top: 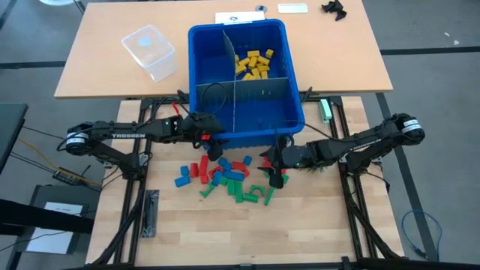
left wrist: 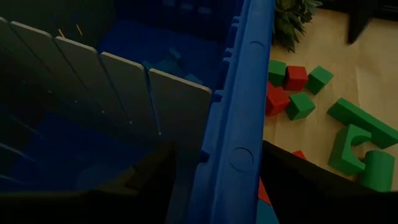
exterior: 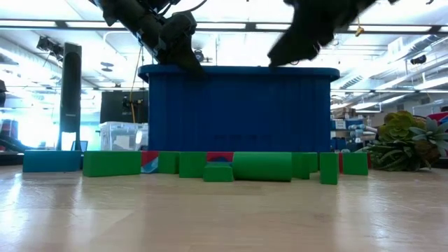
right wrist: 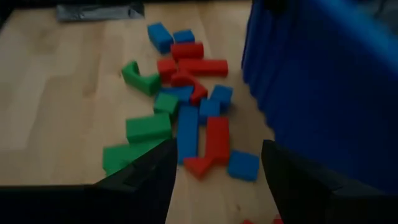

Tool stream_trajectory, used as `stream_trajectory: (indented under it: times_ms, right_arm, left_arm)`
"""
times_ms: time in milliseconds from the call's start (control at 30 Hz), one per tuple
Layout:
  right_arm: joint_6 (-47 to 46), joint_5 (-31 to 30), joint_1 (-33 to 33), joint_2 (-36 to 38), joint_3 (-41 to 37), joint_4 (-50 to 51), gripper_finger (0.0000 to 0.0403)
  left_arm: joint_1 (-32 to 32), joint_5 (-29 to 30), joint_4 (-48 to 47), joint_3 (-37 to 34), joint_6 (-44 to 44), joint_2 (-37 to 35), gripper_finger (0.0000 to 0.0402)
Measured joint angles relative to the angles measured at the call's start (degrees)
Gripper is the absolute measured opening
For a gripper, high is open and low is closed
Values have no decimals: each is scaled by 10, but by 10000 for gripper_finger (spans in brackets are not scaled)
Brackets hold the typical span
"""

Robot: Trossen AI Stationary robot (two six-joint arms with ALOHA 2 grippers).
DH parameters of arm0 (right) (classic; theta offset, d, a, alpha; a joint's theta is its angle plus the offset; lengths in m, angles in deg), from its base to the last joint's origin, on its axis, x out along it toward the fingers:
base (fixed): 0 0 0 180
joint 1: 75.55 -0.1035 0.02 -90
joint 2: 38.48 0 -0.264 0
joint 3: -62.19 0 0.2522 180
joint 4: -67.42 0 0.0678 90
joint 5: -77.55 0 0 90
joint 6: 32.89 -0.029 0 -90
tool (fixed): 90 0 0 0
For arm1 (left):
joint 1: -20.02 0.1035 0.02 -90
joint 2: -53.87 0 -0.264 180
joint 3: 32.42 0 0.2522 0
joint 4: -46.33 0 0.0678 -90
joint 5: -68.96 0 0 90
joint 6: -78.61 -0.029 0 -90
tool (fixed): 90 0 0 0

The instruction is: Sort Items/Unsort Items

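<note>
High view: my left claw (top: 212, 144) hangs spread over the bin's (top: 247, 139) near rim, empty, placed to drop blocks inside. Red, green and blue blocks (top: 225, 180) lie before the bin; my right claw (top: 276, 176) hovers spread above them, ready to pick.

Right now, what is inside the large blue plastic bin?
In the blue plastic bin, grey divider sheets form compartments; yellow blocks fill the far right one. The left gripper covers the near-left corner.

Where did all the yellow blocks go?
From above, the yellow blocks sit inside the blue bin, in its far right compartment, behind the grey divider.
</note>
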Motion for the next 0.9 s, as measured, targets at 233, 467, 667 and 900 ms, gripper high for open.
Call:
stream_trajectory:
  times_ms: [233,467,667,900]
  right_arm:
    - [-2,5,22,0,-142,-187,230]
    - [-16,40,41,-31,-176,-267,229]
    - [11,58,41,-139,-116,-268,228]
    - [13,36,66,-214,-72,-255,228]
  left_arm:
    - [0,0,0,0,-1,0,231]
    - [0,2,1,0,-1,0,231]
    - [0,3,1,1,-1,0,231]
    - [0,4,-2,1,-1,0,231]
